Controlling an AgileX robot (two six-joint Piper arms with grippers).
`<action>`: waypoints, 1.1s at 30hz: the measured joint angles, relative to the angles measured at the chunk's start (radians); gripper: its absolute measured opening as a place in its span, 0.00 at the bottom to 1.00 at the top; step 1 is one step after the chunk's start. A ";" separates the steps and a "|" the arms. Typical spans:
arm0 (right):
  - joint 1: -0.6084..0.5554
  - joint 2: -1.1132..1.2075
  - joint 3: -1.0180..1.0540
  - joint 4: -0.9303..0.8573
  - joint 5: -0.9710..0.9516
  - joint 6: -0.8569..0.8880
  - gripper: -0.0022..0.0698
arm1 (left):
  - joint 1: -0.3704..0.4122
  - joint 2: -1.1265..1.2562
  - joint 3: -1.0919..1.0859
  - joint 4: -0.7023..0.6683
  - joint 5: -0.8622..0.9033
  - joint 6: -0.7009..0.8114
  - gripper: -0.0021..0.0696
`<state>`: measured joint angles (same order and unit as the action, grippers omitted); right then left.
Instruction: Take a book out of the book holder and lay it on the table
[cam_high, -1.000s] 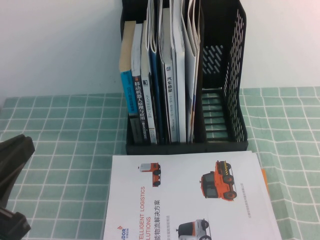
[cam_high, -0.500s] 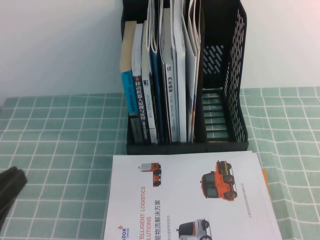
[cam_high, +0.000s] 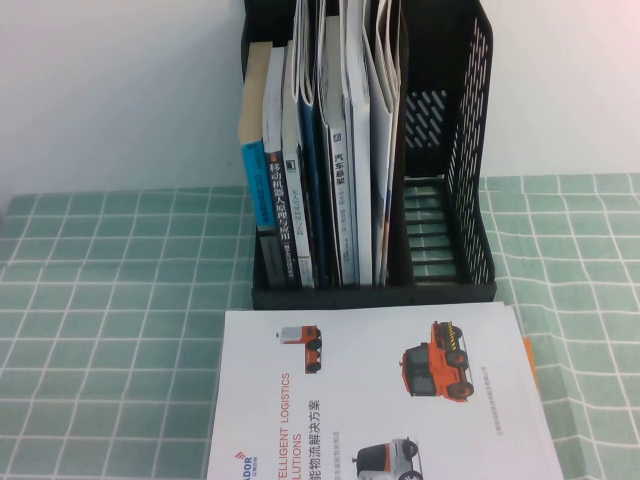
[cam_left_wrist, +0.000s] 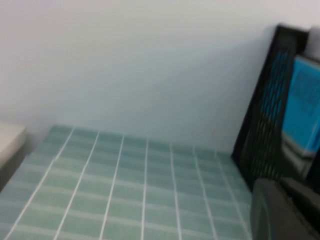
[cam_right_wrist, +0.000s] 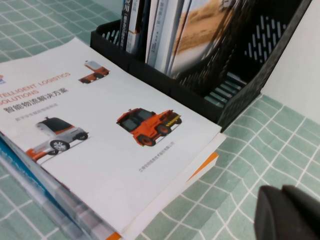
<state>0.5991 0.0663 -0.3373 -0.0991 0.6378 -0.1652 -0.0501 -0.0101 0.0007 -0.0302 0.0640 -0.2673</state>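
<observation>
Both pincers shut; books (cam_high: 380, 395) flat on table (cam_high: 120, 330), beside right pincer (cam_right_wrist: 292, 215).

The high view looks down on the book holder (cam_high: 370, 150) and books (cam_high: 380, 390); both wrist views sit low beside them.

1 stack of books lying flat, 1 book holder (cam_high: 470, 150) — 2 grippers, left (cam_left_wrist: 280, 212) and right (cam_right_wrist: 290, 212).

The big white book (cam_high: 380, 395) with little orange trucks lies flat on the green checked table (cam_high: 110, 330), right in front of the tall black book holder (cam_high: 470, 150), which stands upright, partly full of books.
</observation>
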 joint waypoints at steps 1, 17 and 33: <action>0.000 0.000 0.000 0.000 0.000 0.002 0.03 | 0.006 -0.001 0.014 -0.004 0.011 0.002 0.03; 0.000 0.000 0.000 0.000 0.000 0.004 0.03 | -0.013 -0.002 0.023 0.055 0.269 0.090 0.03; 0.000 0.000 0.000 0.000 0.000 0.007 0.03 | -0.045 -0.002 0.023 0.083 0.271 0.092 0.03</action>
<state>0.5991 0.0663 -0.3373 -0.0991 0.6378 -0.1583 -0.0946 -0.0124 0.0240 0.0532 0.3350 -0.1754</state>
